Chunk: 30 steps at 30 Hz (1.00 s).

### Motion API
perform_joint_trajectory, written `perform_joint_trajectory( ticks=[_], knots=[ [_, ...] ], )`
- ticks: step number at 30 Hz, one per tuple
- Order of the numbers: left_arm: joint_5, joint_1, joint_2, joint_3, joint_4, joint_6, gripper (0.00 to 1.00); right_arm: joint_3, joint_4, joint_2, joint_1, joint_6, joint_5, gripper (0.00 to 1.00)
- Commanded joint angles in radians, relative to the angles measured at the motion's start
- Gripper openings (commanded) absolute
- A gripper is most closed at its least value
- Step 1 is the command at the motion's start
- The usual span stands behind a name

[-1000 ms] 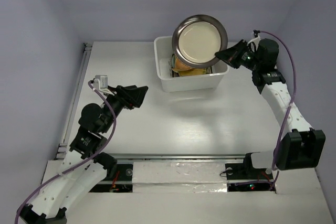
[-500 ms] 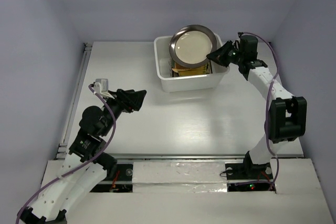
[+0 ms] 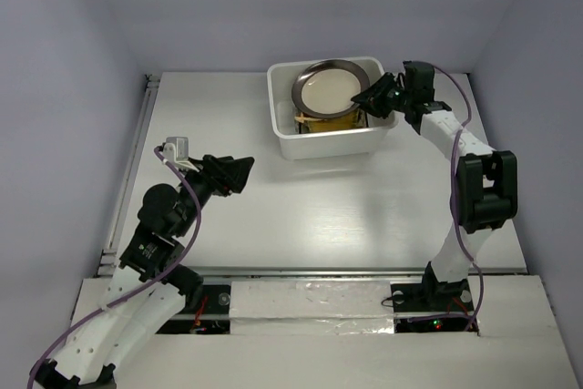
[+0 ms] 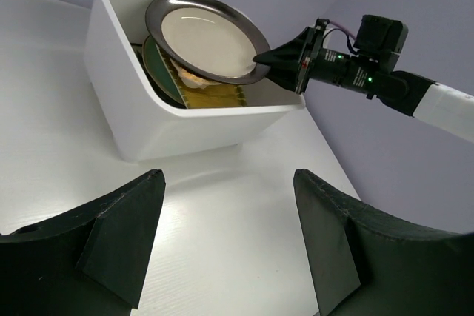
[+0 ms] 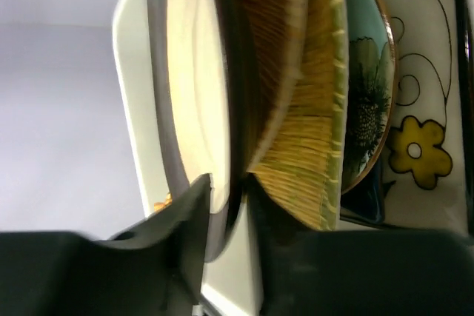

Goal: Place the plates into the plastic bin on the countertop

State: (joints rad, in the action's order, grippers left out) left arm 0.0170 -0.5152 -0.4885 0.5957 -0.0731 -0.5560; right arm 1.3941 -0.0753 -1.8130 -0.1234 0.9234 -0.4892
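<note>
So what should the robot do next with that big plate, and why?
Probably finish letting go of it. The right hand is opening to release the edge of the dark-rimmed plate, tilted inside the white bin, with that side raised above the yellow plate beneath it.

We found the countertop open across the centre of the top view, with the left gripper hanging over its left part. At upper centre the plastic bin was crowded: the dark-rimmed plate lay tilted over stacked dishes, the right gripper at its right wall.
</note>
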Motion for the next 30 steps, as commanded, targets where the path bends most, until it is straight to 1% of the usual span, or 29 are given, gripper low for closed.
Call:
perform_joint_trajectory(
  ticks=[1, 2, 3, 4, 5, 7, 8, 9, 10, 12, 13, 15, 16, 19, 20, 21, 27, 30],
  knots=[
    [-0.002, -0.003, 0.016, 0.015, -0.021, 0.016, 0.68, 0.085, 0.08, 0.014, -0.021, -0.031, -0.016, 0.34],
    [-0.002, -0.003, 0.016, 0.016, -0.019, 0.016, 0.68, 0.085, 0.078, 0.012, -0.021, -0.035, -0.012, 0.41],
    [-0.003, -0.003, 0.019, 0.018, -0.017, 0.016, 0.68, 0.085, 0.075, 0.014, -0.021, -0.047, -0.011, 0.43],
    [-0.005, -0.003, 0.024, 0.018, -0.019, 0.015, 0.68, 0.085, 0.043, 0.015, -0.021, -0.052, 0.004, 0.46],
    [-0.006, -0.003, 0.024, 0.016, -0.021, 0.011, 0.68, 0.085, 0.037, 0.023, -0.021, -0.058, 0.014, 0.55],
    [0.0, -0.003, 0.021, 0.021, -0.025, 0.011, 0.68, 0.085, 0.016, 0.029, -0.021, -0.078, 0.032, 0.62],
    [0.003, -0.003, 0.018, 0.027, -0.025, 0.013, 0.68, 0.071, 0.011, 0.035, -0.021, -0.081, 0.034, 0.68],
    [-0.005, -0.003, 0.013, 0.03, -0.024, 0.022, 0.68, 0.057, 0.028, 0.052, -0.021, -0.077, 0.031, 0.69],
    [-0.006, -0.003, 0.005, 0.035, -0.008, 0.022, 0.68, 0.046, 0.038, 0.06, -0.021, -0.074, 0.026, 0.73],
    [0.003, -0.003, 0.002, 0.038, 0.002, 0.028, 0.69, 0.011, 0.057, 0.084, -0.021, -0.072, 0.014, 0.86],
    [0.0, -0.003, 0.002, 0.042, 0.01, 0.03, 0.69, -0.004, 0.06, 0.093, -0.021, -0.072, 0.017, 0.9],
    [-0.006, -0.003, 0.002, 0.072, 0.022, 0.041, 0.7, -0.045, 0.065, 0.139, -0.021, -0.087, 0.037, 0.92],
    [-0.006, -0.003, 0.004, 0.079, 0.025, 0.047, 0.7, -0.055, 0.055, 0.153, -0.021, -0.098, 0.069, 0.92],
    [-0.006, -0.003, 0.021, 0.093, 0.033, 0.045, 0.71, -0.063, 0.011, 0.198, -0.021, -0.141, 0.096, 0.94],
    [-0.008, -0.003, 0.024, 0.093, 0.036, 0.044, 0.71, -0.063, -0.006, 0.204, -0.021, -0.152, 0.098, 0.97],
    [-0.046, -0.003, 0.027, 0.093, 0.041, 0.044, 0.71, -0.067, -0.026, 0.21, -0.021, -0.167, 0.094, 0.98],
    [-0.086, -0.003, 0.025, 0.139, 0.097, 0.064, 0.73, -0.156, -0.015, 0.3, -0.021, -0.172, 0.061, 0.99],
    [-0.088, -0.003, 0.025, 0.167, 0.114, 0.082, 0.77, -0.199, -0.009, 0.383, -0.021, -0.173, 0.057, 0.98]
  ],
)
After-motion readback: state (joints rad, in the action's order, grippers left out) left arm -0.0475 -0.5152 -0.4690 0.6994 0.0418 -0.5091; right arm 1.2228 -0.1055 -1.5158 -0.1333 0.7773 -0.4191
